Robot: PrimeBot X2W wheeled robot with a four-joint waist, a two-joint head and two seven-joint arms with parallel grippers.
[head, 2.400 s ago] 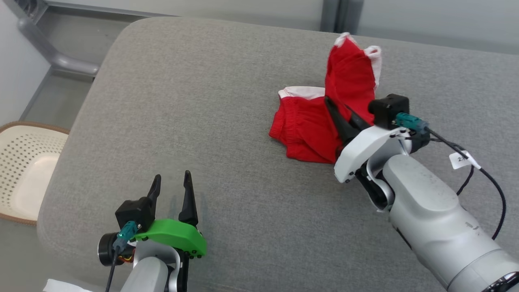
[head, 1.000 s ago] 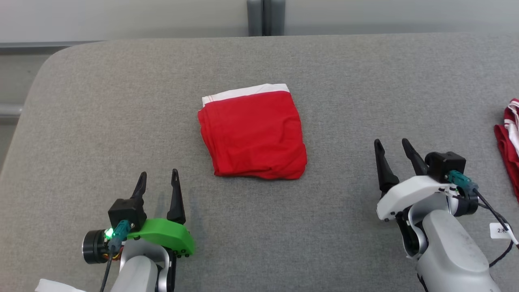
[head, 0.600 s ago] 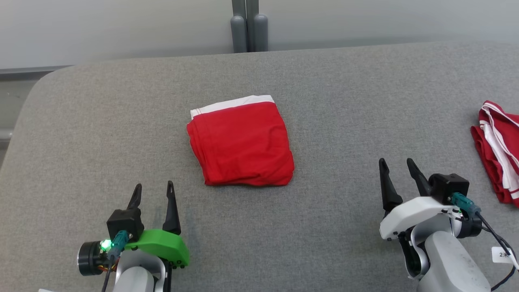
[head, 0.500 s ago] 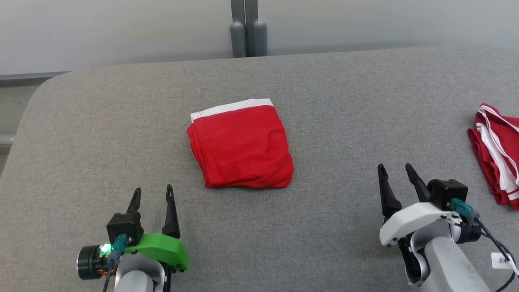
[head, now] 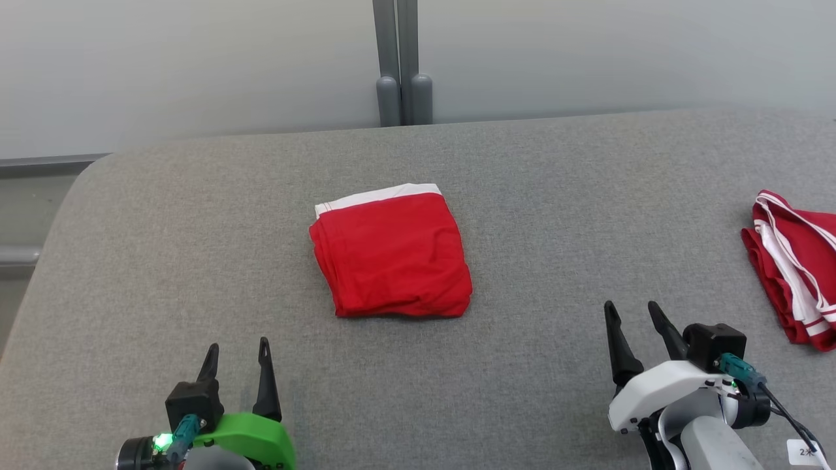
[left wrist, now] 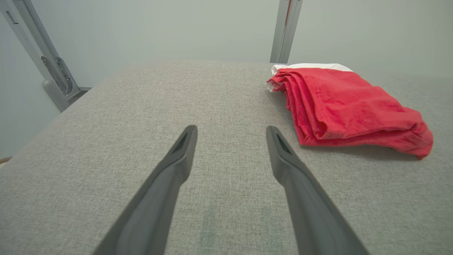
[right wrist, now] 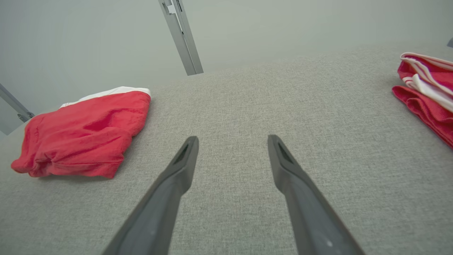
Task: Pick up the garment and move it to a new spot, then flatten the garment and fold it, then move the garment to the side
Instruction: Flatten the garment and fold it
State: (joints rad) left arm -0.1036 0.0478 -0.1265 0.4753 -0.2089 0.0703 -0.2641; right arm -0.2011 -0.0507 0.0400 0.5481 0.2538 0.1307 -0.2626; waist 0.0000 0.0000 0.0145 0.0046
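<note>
A red garment (head: 392,254) with a white band along its far edge lies folded into a rough square in the middle of the grey padded surface (head: 555,215). It also shows at the right of the left wrist view as the garment (left wrist: 347,106) and at the left of the right wrist view as the garment (right wrist: 81,134). My left gripper (head: 236,351) stands open at the lower left, well short of it, nothing between its fingers. My right gripper (head: 630,309) stands open at the lower right, also empty and apart from the cloth.
A second red garment with white stripes (head: 793,261) lies folded at the right edge of the head view, also in the right wrist view (right wrist: 428,92). A grey upright post (head: 398,65) stands behind the surface's far edge. The surface's rounded left corner (head: 78,189) drops off.
The right gripper, which was at the crumpled garment, has let go and drawn back; the garment now lies folded. The head camera has since tilted, shifting the whole picture down.
</note>
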